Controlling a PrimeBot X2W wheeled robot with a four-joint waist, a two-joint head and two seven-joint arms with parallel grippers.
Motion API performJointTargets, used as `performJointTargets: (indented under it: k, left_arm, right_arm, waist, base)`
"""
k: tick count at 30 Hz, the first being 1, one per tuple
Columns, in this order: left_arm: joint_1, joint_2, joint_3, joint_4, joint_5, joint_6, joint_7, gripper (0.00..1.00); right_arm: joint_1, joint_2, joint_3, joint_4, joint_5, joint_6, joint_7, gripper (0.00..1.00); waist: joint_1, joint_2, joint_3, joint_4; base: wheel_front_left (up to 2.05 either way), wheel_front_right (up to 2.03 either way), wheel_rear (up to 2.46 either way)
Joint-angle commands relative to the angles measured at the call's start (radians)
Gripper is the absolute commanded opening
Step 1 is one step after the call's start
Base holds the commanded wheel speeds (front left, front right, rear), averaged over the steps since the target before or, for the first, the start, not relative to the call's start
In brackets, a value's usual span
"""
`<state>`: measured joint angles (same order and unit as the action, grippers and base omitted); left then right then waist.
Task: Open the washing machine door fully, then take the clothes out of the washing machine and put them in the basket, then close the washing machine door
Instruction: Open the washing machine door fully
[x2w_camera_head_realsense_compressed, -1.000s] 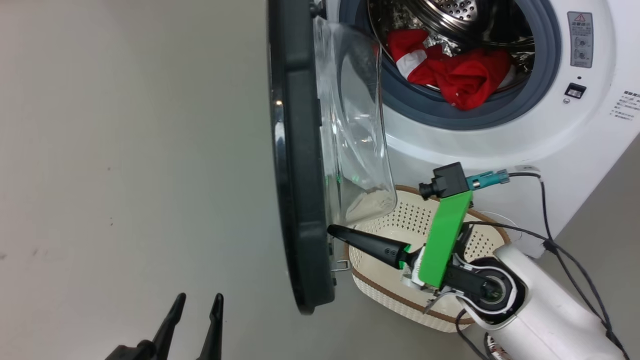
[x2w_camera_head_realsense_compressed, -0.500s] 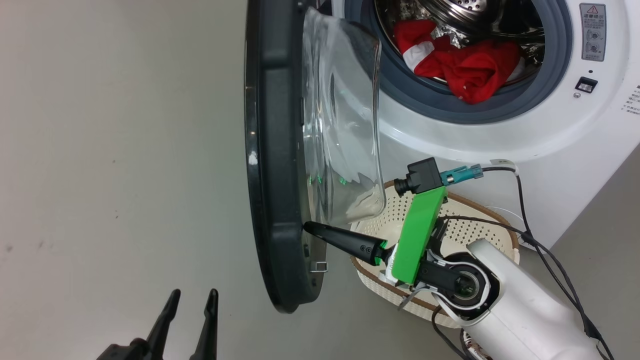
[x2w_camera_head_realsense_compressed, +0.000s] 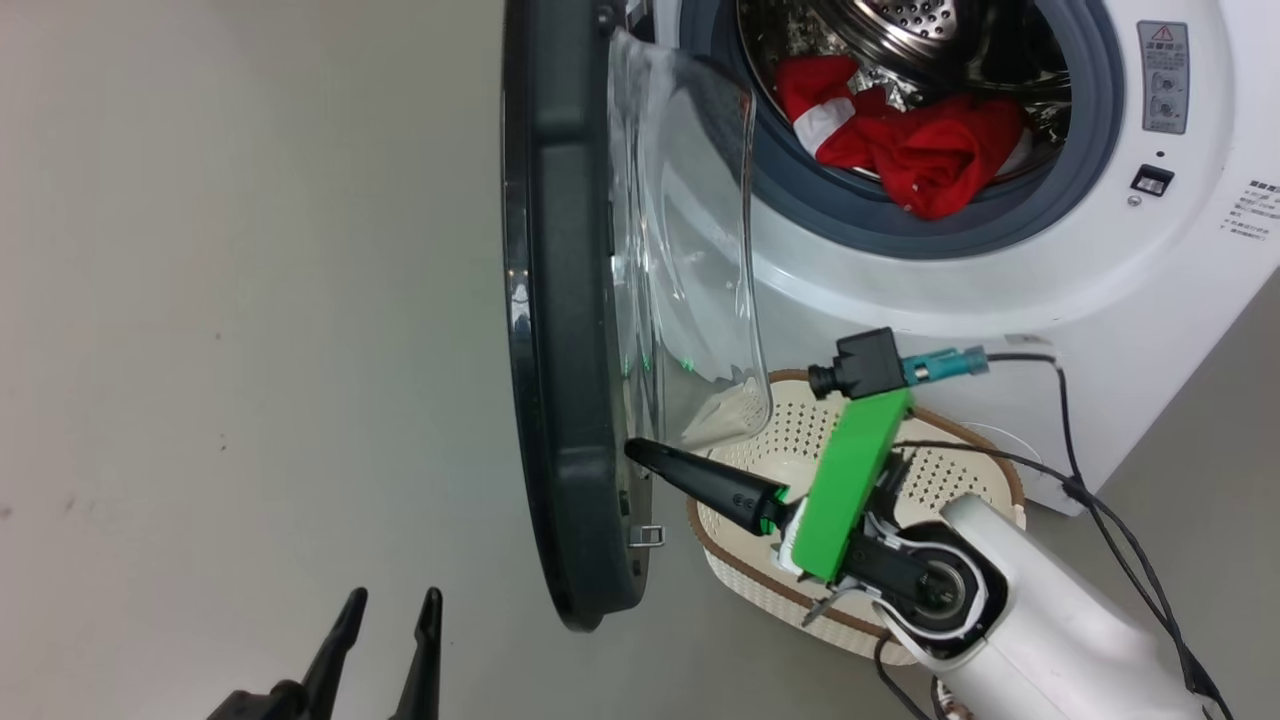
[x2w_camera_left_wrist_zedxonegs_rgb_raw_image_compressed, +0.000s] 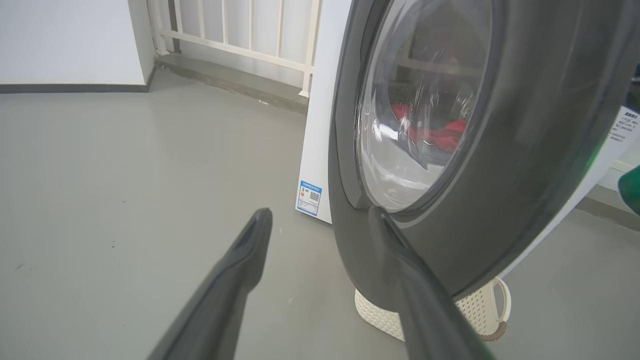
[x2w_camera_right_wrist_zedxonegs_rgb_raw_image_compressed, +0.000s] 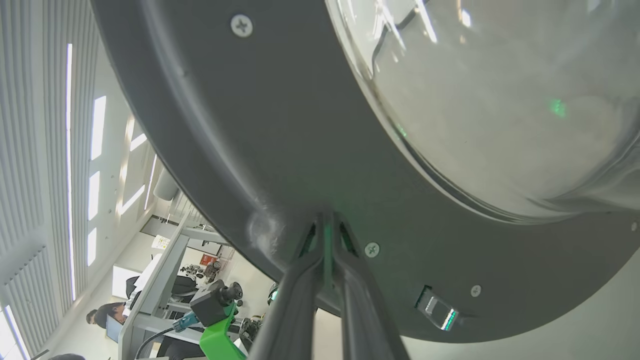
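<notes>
— Pointing which way, the washing machine door (x2w_camera_head_realsense_compressed: 565, 300) in the head view?

— Edge-on to the camera. Its long axis runs up and down that view, with the black rim toward the grey floor (x2w_camera_head_realsense_compressed: 250, 300) on the left. The glass bowl (x2w_camera_head_realsense_compressed: 690, 250) bulges right, toward the washing machine (x2w_camera_head_realsense_compressed: 1000, 290). The door stands swung out, roughly square to the machine's front.

— And the 2 grippers?

— The right gripper (x2w_camera_head_realsense_compressed: 640, 452) has its fingers pressed together, pinching nothing. The tips touch the door's inner face near the latch hook (x2w_camera_head_realsense_compressed: 647, 535) (the right wrist view shows them against the dark rim, just outside the glass). The left gripper (x2w_camera_head_realsense_compressed: 396, 595) is spread wide over the floor, left of the door and apart from it.

— Where are the clothes (x2w_camera_head_realsense_compressed: 920, 150)?

— In the drum (x2w_camera_head_realsense_compressed: 900, 25): 1 red heap with white trim, low in the opening, with a fold reaching the grey gasket (x2w_camera_head_realsense_compressed: 1000, 225).

— Edges and room?

— The basket (x2w_camera_head_realsense_compressed: 800, 440) sits on the floor before the machine, just beside the door's latch end on its glass side. The right forearm lies over the basket. A gap is open between bowl and gasket, and floor spreads out left of the rim.
</notes>
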<state>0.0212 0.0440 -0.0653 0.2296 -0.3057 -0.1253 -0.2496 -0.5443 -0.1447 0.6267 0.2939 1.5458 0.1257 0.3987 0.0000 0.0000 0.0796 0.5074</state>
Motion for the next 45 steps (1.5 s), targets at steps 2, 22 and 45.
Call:
performJointTargets:
  k: [2, 22, 45]
  left_arm:
    - [-0.034, 0.006, 0.026, -0.009, 0.017, -0.005, -0.012, 1.00]
    - [-0.021, 0.039, 0.061, -0.001, 0.015, -0.005, -0.012, 1.00]
    - [0.017, 0.032, 0.109, -0.004, 0.025, -0.005, -0.012, 1.00]
  right_arm:
    - [0.032, -0.008, 0.001, -0.032, -0.017, 0.005, -0.045, 0.65]
    - [0.198, -0.143, 0.043, -0.020, -0.076, 0.005, -0.273, 1.00]
    - [0.290, -0.177, -0.066, 0.140, -0.531, 0.005, -0.660, 1.00]
  waist:
    - [0.0000, 0.0000, -0.012, -0.008]
    - [0.0000, 0.0000, -0.041, -0.128]
    - [0.0000, 0.0000, -0.053, -0.194]
  base:
    - [0.00, 0.00, 0.00]
    - [0.00, 0.00, 0.00]
    - [0.00, 0.00, 0.00]
